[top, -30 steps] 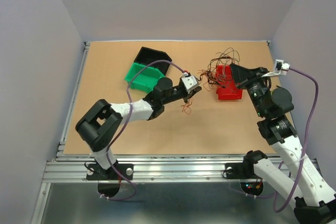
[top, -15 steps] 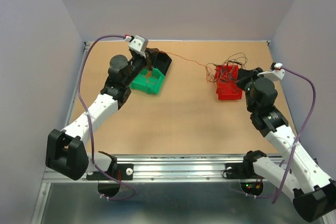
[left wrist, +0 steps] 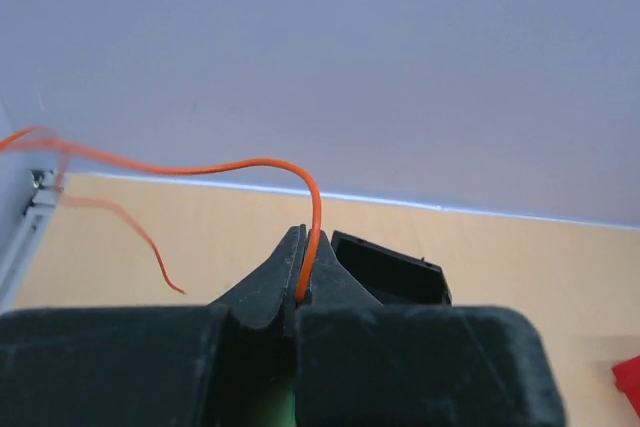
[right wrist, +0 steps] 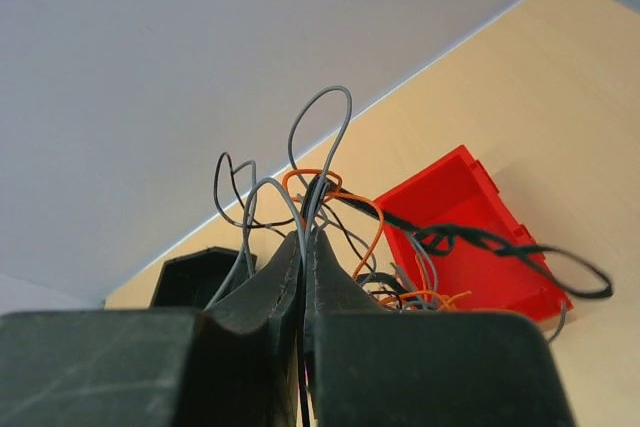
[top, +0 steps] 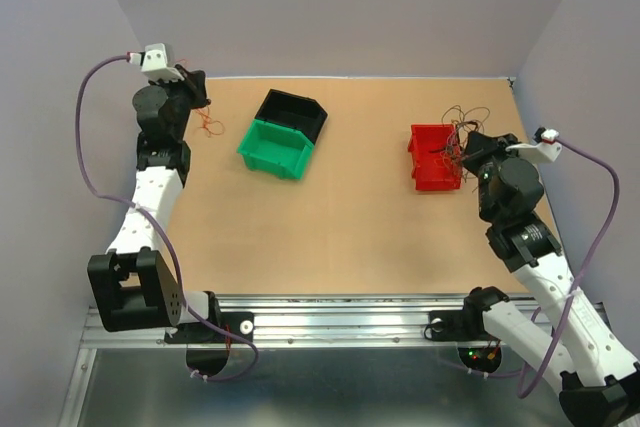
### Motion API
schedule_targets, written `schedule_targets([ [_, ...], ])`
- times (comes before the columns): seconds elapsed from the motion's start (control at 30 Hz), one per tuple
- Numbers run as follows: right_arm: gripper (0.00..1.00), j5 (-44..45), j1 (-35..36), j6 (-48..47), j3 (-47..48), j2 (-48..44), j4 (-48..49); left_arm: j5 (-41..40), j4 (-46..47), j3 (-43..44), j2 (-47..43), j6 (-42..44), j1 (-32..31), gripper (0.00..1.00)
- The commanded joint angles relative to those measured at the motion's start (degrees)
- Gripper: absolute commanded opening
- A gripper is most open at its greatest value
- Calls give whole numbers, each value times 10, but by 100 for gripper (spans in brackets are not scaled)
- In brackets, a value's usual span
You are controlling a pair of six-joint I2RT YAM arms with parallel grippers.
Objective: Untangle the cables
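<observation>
- The right claw sits at the right rim of the red bin, pressed tight on the cables, a grey, black and orange tangle bunched above that rim.
- Far left of the red bin, past the green bin and the black bin, the left claw pinches one orange wire, well apart from the tangle.
- Those two bins stand on the desk between the claws.
- The left wrist view adds detail: the orange wire is nipped at the very fingertips, then arches up and off to the left, with its far end blurred.
- The right wrist view shows more too: loops of the cables rise above the closed tips, and a twisted black strand trails out over the red bin.
</observation>
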Motion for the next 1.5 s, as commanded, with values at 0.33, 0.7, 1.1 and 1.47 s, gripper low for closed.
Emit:
schedule_targets([
  [0.33,1,-341,-1,-90,27,55,75,228,23,89,1,63,4,0],
  [0.7,0,-548,18,-119,33,89,143,246,19,57,54,127,-61,0],
  [1.1,1,-561,19,-111,31,102,146,151,-145,70,99,308,-123,0],
  [1.47,0,-567,19,-108,26,111,154,161,-49,45,172,443,-123,0],
])
